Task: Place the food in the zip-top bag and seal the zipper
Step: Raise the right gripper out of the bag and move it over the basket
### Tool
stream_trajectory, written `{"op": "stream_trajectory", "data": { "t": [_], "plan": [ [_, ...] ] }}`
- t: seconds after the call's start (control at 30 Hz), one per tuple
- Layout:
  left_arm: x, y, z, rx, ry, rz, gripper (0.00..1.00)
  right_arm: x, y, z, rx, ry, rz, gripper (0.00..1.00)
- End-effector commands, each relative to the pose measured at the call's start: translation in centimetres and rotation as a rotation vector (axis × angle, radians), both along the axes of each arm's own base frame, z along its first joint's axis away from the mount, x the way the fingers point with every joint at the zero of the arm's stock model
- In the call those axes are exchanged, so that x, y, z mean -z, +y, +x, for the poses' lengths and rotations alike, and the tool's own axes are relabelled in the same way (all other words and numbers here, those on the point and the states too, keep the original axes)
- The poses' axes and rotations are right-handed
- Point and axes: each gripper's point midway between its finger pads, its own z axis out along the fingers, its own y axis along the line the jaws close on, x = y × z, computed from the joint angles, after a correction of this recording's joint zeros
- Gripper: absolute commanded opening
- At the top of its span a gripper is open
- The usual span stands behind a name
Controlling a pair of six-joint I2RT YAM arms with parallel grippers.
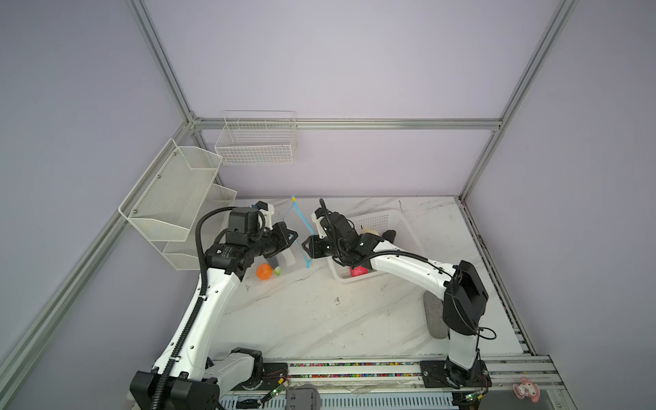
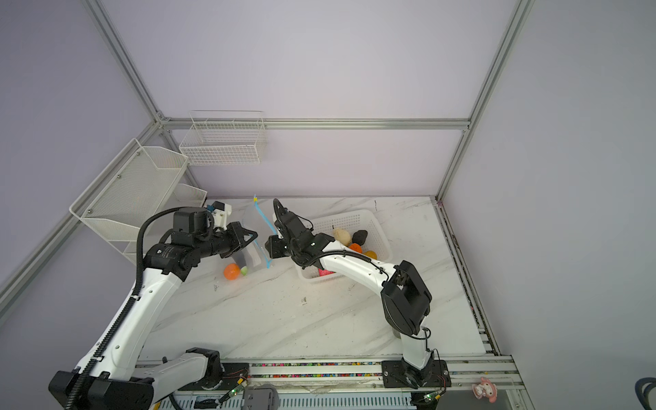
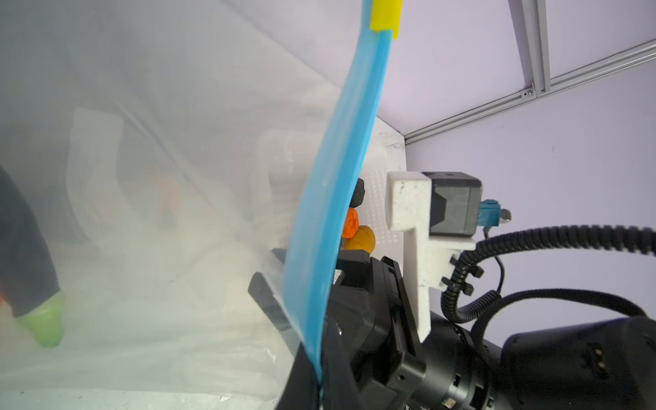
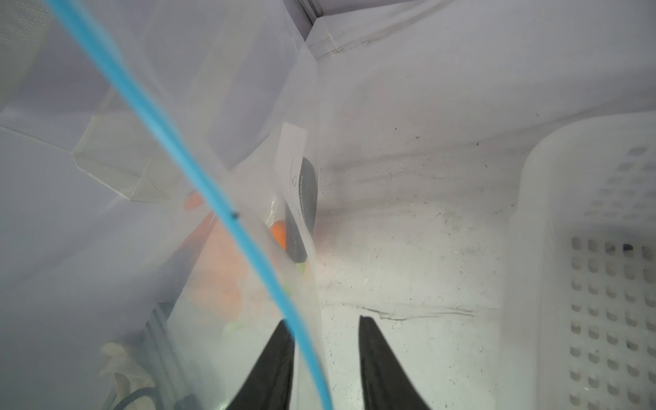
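Note:
The clear zip-top bag [image 1: 288,248] hangs upright at mid-table, its light-blue zipper [image 1: 302,222] running up to a yellow end piece [image 1: 294,199]. My left gripper [image 1: 296,237] is shut on the zipper [image 3: 340,184] edge. My right gripper [image 4: 324,319] is open, and the blue zipper [image 4: 198,184] passes between its fingers, close to one. Inside the bag lie an orange fruit [image 1: 264,272], a small green piece [image 1: 277,271] and a dark item [image 4: 307,191]. More food sits in the white basket [image 2: 369,220]: a cream pear [image 2: 342,236], a black lump [image 2: 359,236], an orange one [image 2: 355,247], a yellow-brown oval [image 2: 370,254] and a pink ball [image 2: 324,272].
White mesh shelves [image 1: 170,198] stand against the left wall, and a wire basket [image 1: 255,142] hangs on the back wall. A grey pad [image 1: 435,316] lies by the right arm's base. The right arm reaches over the white basket's near corner.

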Motion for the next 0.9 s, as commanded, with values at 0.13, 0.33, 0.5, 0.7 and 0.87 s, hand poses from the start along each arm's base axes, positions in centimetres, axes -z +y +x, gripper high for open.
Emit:
{"op": "stream_trajectory", "data": {
  "t": [0.13,0.33,0.5,0.7,0.87],
  "plan": [
    [2.5,-1.1,0.2,0.066,0.035,-0.03,0.0,-3.2,-6.3,2.4,0.088,-0.078,-0.051,0.47],
    [2.9,-1.2,0.3,0.074,0.036,-0.04,0.0,0.7,-9.7,6.4,0.157,-0.093,-0.15,0.51],
    [3.2,-1.5,0.3,0.082,0.043,-0.043,0.0,4.6,-11.5,11.7,0.246,-0.121,-0.27,0.51],
    [3.5,-1.8,0.5,0.092,0.053,-0.045,0.0,7.3,-10.0,14.2,0.232,-0.102,-0.254,0.51],
    [3.8,-1.9,0.6,0.092,0.06,-0.044,0.0,10.2,-9.1,15.0,0.231,-0.073,-0.253,0.5]
  ]
}}
